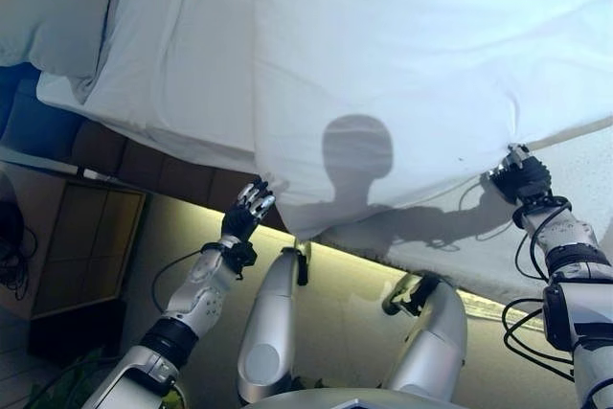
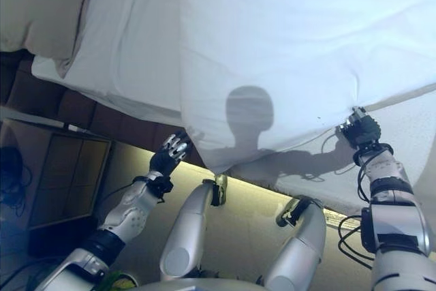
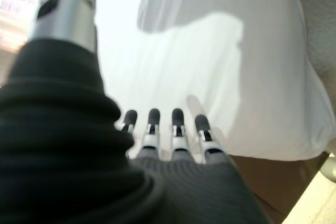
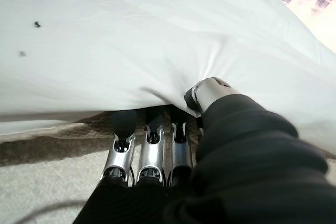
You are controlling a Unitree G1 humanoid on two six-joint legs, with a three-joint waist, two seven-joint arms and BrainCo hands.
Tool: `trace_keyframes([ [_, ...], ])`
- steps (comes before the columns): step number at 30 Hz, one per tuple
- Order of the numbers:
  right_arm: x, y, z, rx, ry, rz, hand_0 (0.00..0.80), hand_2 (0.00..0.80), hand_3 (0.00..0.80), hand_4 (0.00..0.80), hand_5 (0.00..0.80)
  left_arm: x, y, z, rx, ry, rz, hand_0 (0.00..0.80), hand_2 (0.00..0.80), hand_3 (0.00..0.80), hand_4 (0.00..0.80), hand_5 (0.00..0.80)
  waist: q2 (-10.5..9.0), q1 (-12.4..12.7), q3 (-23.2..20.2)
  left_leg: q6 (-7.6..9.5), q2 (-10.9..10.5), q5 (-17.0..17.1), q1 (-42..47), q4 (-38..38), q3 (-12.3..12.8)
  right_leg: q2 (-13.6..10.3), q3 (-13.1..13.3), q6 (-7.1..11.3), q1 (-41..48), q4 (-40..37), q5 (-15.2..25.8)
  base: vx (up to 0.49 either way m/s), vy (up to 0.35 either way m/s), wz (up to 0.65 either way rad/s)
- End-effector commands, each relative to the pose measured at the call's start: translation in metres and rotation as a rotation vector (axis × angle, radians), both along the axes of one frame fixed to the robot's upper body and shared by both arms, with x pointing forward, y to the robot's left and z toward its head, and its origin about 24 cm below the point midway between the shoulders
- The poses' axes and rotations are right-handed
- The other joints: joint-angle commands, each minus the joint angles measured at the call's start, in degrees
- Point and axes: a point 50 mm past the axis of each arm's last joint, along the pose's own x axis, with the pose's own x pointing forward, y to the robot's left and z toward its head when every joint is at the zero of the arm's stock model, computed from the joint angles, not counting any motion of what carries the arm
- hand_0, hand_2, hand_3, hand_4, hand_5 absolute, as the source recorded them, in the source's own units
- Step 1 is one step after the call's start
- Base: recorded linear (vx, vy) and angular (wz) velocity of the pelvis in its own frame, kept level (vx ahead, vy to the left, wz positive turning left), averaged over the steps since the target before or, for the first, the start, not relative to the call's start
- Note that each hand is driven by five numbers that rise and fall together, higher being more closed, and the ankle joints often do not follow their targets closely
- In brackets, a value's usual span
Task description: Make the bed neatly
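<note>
A white duvet point(image 1: 412, 64) lies over the bed, its lower corner hanging down over the bed's side near the middle. My right hand point(image 1: 522, 177) is shut on the duvet's edge at the right. In the right wrist view the fingers point(image 4: 152, 145) reach under the duvet point(image 4: 131, 35) and the thumb presses on top. My left hand point(image 1: 247, 213) is open with straight fingers, just left of the hanging corner and not holding it. The left wrist view shows those fingers point(image 3: 177, 127) pointing at the white bedding point(image 3: 220, 77).
A pillow point(image 1: 48, 7) lies at the bed's head, upper left, on the white sheet point(image 1: 163, 74). Below the sheet runs the dark brown bed base point(image 1: 144, 165). A wooden nightstand point(image 1: 86, 246) stands lower left. Textured bare mattress point(image 1: 584, 179) shows beyond my right hand.
</note>
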Motion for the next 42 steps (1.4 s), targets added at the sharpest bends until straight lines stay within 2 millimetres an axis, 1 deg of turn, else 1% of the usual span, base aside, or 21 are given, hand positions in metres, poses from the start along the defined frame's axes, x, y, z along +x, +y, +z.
trace_keyframes([
  [1, 0.009, 0.001, 0.02, -0.057, -0.123, -0.014, 0.8, 0.8, 0.8, 0.8, 0.8, -0.002, 0.005, 0.013, 0.004, -0.08, -0.008, 0.0, 0.0, 0.0, 0.0, 0.0, -0.82, 2.2, -1.4, 1.12, 4.6, 0.3, 7.0, -5.9, -1.6, -3.1, 4.0, 11.0, 3.3, -20.5, 25.0, -0.011, -0.045, -0.03],
  [4, 0.014, 0.011, 0.023, -0.157, -0.126, 0.042, 0.8, 0.8, 0.8, 0.8, 0.8, -0.002, 0.007, 0.014, 0.039, -0.077, 0.003, 0.0, 0.0, 0.0, 0.0, 0.0, -1.6, 2.1, -1.9, 1.2, 4.5, 0.8, 10.9, -8.7, -1.0, -3.1, 2.6, 11.28, 8.1, -24.5, 25.9, 0.005, -0.051, -0.01],
  [6, 0.017, 0.024, 0.022, -0.2, -0.134, 0.108, 0.8, 0.8, 0.8, 0.8, 0.8, -0.002, 0.009, 0.013, 0.075, -0.071, 0.016, 0.0, 0.0, 0.0, 0.0, 0.0, -2.19, 2.1, -2.4, 1.38, 4.0, 1.1, 13.6, -10.2, -0.9, -2.8, 1.7, 11.53, 11.4, -27.1, 26.5, 0.032, -0.043, 0.02],
  [8, 0.021, 0.041, 0.019, -0.226, -0.125, 0.173, 0.8, 0.8, 0.8, 0.8, 0.8, -0.004, 0.012, 0.01, 0.11, -0.055, 0.035, 0.0, 0.0, 0.0, 0.0, 0.0, -2.91, 2.2, -3.2, 1.7, 3.4, 1.4, 17.0, -12.4, -1.0, -2.4, 0.7, 11.75, 15.4, -29.9, 26.9, 0.067, -0.031, -0.08],
  [9, 0.021, 0.045, 0.017, -0.232, -0.123, 0.188, 0.8, 0.8, 0.8, 0.8, 0.8, -0.004, 0.012, 0.01, 0.12, -0.053, 0.041, 0.0, 0.0, 0.0, 0.0, 0.0, -3.07, 2.2, -3.4, 1.77, 3.3, 1.5, 17.8, -13.0, -1.0, -2.2, 0.5, 11.78, 16.3, -30.6, 27.0, 0.093, -0.011, -0.15],
  [10, 0.023, 0.058, 0.014, -0.244, -0.115, 0.227, 0.8, 0.8, 0.8, 0.8, 0.8, -0.005, 0.013, 0.008, 0.143, -0.044, 0.054, 0.0, 0.0, 0.0, 0.0, 0.0, -3.47, 2.2, -3.9, 1.94, 3.0, 1.7, 19.7, -14.2, -0.9, -2.0, 0.1, 11.86, 18.6, -32.2, 27.3, 0.083, -0.007, -0.15],
  [11, 0.024, 0.066, 0.011, -0.249, -0.111, 0.249, 0.8, 0.8, 0.8, 0.8, 0.8, -0.006, 0.014, 0.006, 0.167, -0.04, 0.061, 0.0, 0.0, 0.0, 0.0, 0.0, -3.68, 2.2, -4.0, 2.06, 2.9, 1.9, 21.1, -15.1, -0.9, -1.8, -0.4, 11.91, 20.3, -33.4, 27.6, 0.019, -0.018, -0.14],
  [12, 0.025, 0.074, 0.009, -0.25, -0.112, 0.275, 0.8, 0.8, 0.8, 0.8, 0.8, -0.006, 0.015, 0.005, 0.203, -0.038, 0.071, 0.0, 0.0, 0.0, 0.0, 0.0, -4.16, 2.1, -4.0, 2.59, 2.5, 3.5, 22.0, -16.3, -0.4, -1.9, -1.4, 10.98, 21.8, -35.3, 29.1, 0.015, -0.022, -0.16],
  [16, 0.027, 0.113, 0.002, -0.234, -0.093, 0.377, 0.8, 0.8, 0.8, 0.8, 0.8, -0.006, 0.02, 0.004, 0.472, -0.076, 0.096, 0.0, 0.0, 0.0, 0.0, 0.0, -5.44, 1.9, -5.7, 2.65, 2.0, 4.7, 27.6, -20.2, -0.3, -0.4, -3.1, 11.19, 29.3, -40.3, 30.0, 0.078, -0.03, -0.12],
  [17, 0.026, 0.121, 0.0, -0.238, -0.087, 0.4, 0.8, 0.8, 0.8, 0.8, 0.8, -0.005, 0.021, 0.004, 0.529, -0.08, 0.097, 0.0, 0.0, 0.0, 0.0, 0.0, -5.61, 1.8, -6.0, 2.6, 2.0, 4.9, 28.7, -20.9, -0.2, -0.1, -3.4, 11.23, 30.8, -41.4, 30.1, 0.068, -0.024, -0.09],
  [18, 0.026, 0.123, 0.0, -0.239, -0.085, 0.408, 0.8, 0.8, 0.8, 0.8, 0.8, -0.005, 0.021, 0.003, 0.546, -0.082, 0.097, 0.0, 0.0, 0.0, 0.0, 0.0, -5.59, 1.8, -6.0, 2.57, 2.1, 5.0, 29.2, -21.3, -0.2, 0.1, -3.6, 11.24, 31.5, -41.8, 30.2, 0.064, -0.019, -0.1],
  [20, 0.024, 0.148, -0.005, -0.225, -0.082, 0.467, 0.8, 0.8, 0.8, 0.8, 0.8, -0.001, 0.02, 0.005, 0.717, -0.118, 0.085, 0.0, 0.0, 0.0, 0.0, 0.0, -5.96, 1.5, -7.2, 2.54, 2.1, 5.2, 32.0, -22.7, 0.4, 1.0, -4.3, 11.26, 35.2, -44.2, 30.4, 0.084, -0.015, -0.11],
  [21, 0.023, 0.155, -0.006, -0.22, -0.086, 0.485, 0.8, 0.8, 0.8, 0.8, 0.8, 0.0, 0.02, 0.005, 0.783, -0.138, 0.073, 0.0, 0.0, 0.0, 0.0, 0.0, -6.0, 1.3, -7.4, 2.52, 2.1, 5.3, 32.8, -23.2, 0.6, 1.2, -4.4, 11.28, 36.2, -44.8, 30.4, 0.079, -0.01, -0.1],
  [23, 0.021, 0.175, -0.007, -0.205, -0.096, 0.531, 0.8, 0.8, 0.8, 0.8, 0.8, 0.004, 0.017, 0.007, 0.933, -0.171, 0.046, 0.0, 0.0, 0.0, 0.0, 0.0, -6.21, 0.7, -8.4, 2.33, 2.4, 5.4, 34.6, -24.3, 1.3, 2.0, -4.6, 11.36, 38.4, -46.6, 30.4, 0.083, -0.003, -0.11],
  [25, 0.018, 0.192, -0.009, -0.202, -0.095, 0.575, 0.8, 0.8, 0.8, 0.8, 0.8, 0.007, 0.015, 0.004, 1.033, -0.17, 0.029, 0.0, 0.0, 0.0, 0.0, 0.0, -6.37, 0.1, -9.4, 2.12, 2.6, 5.7, 36.4, -25.5, 2.0, 2.7, -4.7, 11.48, 40.2, -48.1, 30.5, 0.095, 0.0, -0.12],
  [28, 0.01, 0.217, -0.014, -0.221, -0.085, 0.627, 0.8, 0.8, 0.8, 0.8, 0.8, 0.015, 0.006, 0.004, 1.103, -0.181, 0.028, 0.0, 0.0, 0.0, 0.0, 0.0, -6.75, -1.0, -10.7, 1.87, 3.0, 5.9, 38.8, -27.3, 3.3, 3.7, -4.6, 11.74, 42.6, -50.3, 30.4, 0.082, -0.018, -0.13],
  [30, 0.006, 0.225, -0.017, -0.217, -0.08, 0.642, 0.8, 0.8, 0.8, 0.8, 0.8, 0.017, 0.0, 0.007, 1.124, -0.206, 0.02, 0.0, 0.0, 0.0, 0.0, 0.0, -6.84, -1.4, -11.0, 1.82, 3.3, 6.0, 39.9, -28.1, 3.9, 4.0, -4.9, 11.87, 43.7, -51.2, 30.3, 0.061, -0.036, -0.07],
  [31, 0.003, 0.23, -0.02, -0.208, -0.071, 0.647, 0.8, 0.8, 0.8, 0.8, 0.8, 0.019, -0.009, 0.009, 1.135, -0.231, -0.009, 0.0, 0.0, 0.0, 0.0, 0.0, -7.05, -1.7, -11.5, 1.73, 3.4, 6.0, 40.6, -28.7, 4.3, 4.4, -5.0, 12.0, 44.6, -51.9, 30.2, 0.059, -0.052, -0.03],
  [34, 0.001, 0.237, -0.021, -0.2, -0.062, 0.642, 0.8, 0.8, 0.8, 0.8, 0.8, 0.02, -0.029, 0.013, 1.139, -0.284, -0.071, 0.0, 0.0, 0.0, 0.0, 0.0, -7.34, -2.0, -12.0, 1.5, 3.9, 6.2, 41.6, -29.5, 4.8, 4.7, -5.6, 12.3, 45.8, -52.8, 30.2, 0.045, -0.061, -0.07],
  [38, 0.003, 0.238, -0.019, -0.198, -0.057, 0.627, 0.8, 0.8, 0.8, 0.8, 0.8, 0.018, -0.053, 0.016, 1.128, -0.332, -0.13, 0.0, 0.0, 0.0, 0.0, 0.0, -7.87, -2.1, -12.4, 1.08, 4.4, 6.8, 41.9, -30.6, 4.9, 4.8, -6.5, 12.71, 46.3, -53.7, 30.7, 0.008, -0.073, -0.01],
  [42, 0.005, 0.241, -0.015, -0.173, -0.047, 0.614, 0.8, 0.8, 0.8, 0.8, 0.8, 0.016, -0.064, 0.016, 1.165, -0.357, -0.156, 0.0, 0.0, 0.0, 0.0, 0.0, -8.16, -2.2, -12.3, 0.56, 5.1, 7.1, 42.2, -31.0, 4.7, 4.9, -7.1, 13.07, 46.6, -54.0, 30.8, 0.004, -0.061, -0.01],
])
